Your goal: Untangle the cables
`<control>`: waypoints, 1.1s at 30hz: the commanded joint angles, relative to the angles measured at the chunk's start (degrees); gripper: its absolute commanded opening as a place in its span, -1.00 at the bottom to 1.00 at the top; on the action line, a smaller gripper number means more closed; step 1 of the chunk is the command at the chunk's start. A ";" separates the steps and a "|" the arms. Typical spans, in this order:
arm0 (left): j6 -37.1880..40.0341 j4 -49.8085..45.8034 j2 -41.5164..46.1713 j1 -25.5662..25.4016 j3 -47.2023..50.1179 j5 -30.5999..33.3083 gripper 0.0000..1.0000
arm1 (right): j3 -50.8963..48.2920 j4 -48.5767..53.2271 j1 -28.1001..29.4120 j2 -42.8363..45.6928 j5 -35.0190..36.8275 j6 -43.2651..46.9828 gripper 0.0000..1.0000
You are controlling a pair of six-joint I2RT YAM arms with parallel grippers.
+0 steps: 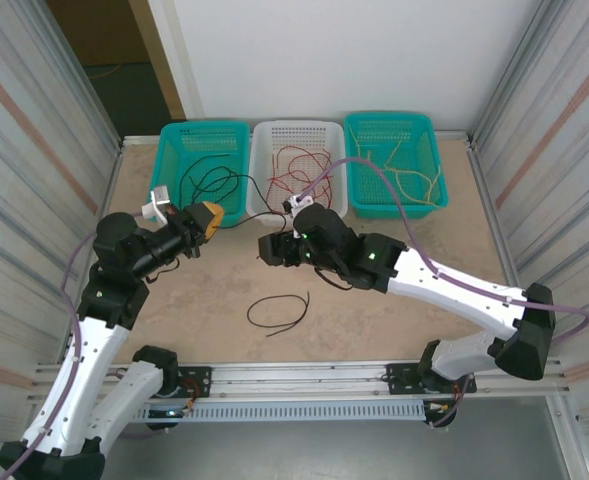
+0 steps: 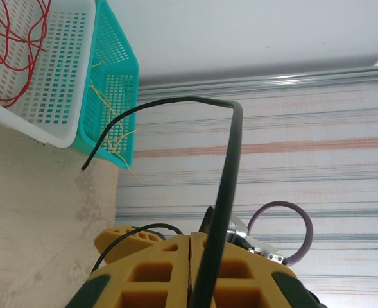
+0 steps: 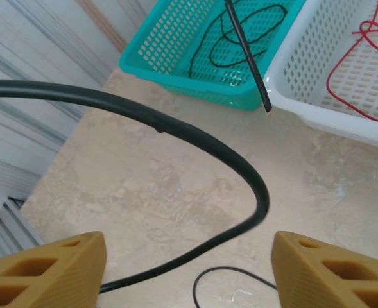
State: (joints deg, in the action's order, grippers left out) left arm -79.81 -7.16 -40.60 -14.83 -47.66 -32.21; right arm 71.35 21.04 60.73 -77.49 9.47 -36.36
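Observation:
My left gripper (image 1: pixel 210 218) hovers near the left teal basket, its yellow fingers (image 2: pixel 156 269) pressed together on a black cable (image 2: pixel 230 160). That cable rises from the jaws, bends over and ends free in the air. My right gripper (image 1: pixel 267 247) hangs over the table middle, open, and a black cable (image 3: pixel 256 192) curves loosely across the gap between its fingers (image 3: pixel 323 269) without being pinched. A second black cable (image 1: pixel 279 310) lies looped on the table below. Black cables (image 1: pixel 209 180) rest in the left teal basket, red cables (image 1: pixel 296 165) in the white one, and yellow cables (image 1: pixel 409 175) in the right teal one.
Three baskets stand in a row at the back: teal (image 1: pixel 179 135), white (image 1: pixel 264 130), teal (image 1: pixel 429 135). Corrugated metal walls close both sides. A rail (image 1: pixel 304 375) runs along the near edge. Thick lilac arm cables (image 1: pixel 354 165) arch over the white basket.

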 commanded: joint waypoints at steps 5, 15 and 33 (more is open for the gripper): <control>-0.67 2.79 -0.98 0.42 -2.28 -2.13 -1.00 | -0.78 -2.14 -0.35 -2.15 0.15 -1.52 -0.28; 13.83 -15.01 -4.56 1.60 -13.48 1.72 -1.00 | -1.84 6.95 4.43 -1.79 9.09 7.52 -1.00; 48.61 -35.33 -30.08 11.78 -44.80 13.67 -1.00 | -0.95 21.38 12.06 0.17 23.34 6.44 0.19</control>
State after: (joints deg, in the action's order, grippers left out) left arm -35.90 -47.44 -68.77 -6.15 -88.29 -17.10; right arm 71.55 38.06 75.83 -81.60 30.30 -23.57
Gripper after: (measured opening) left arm 0.089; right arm 0.593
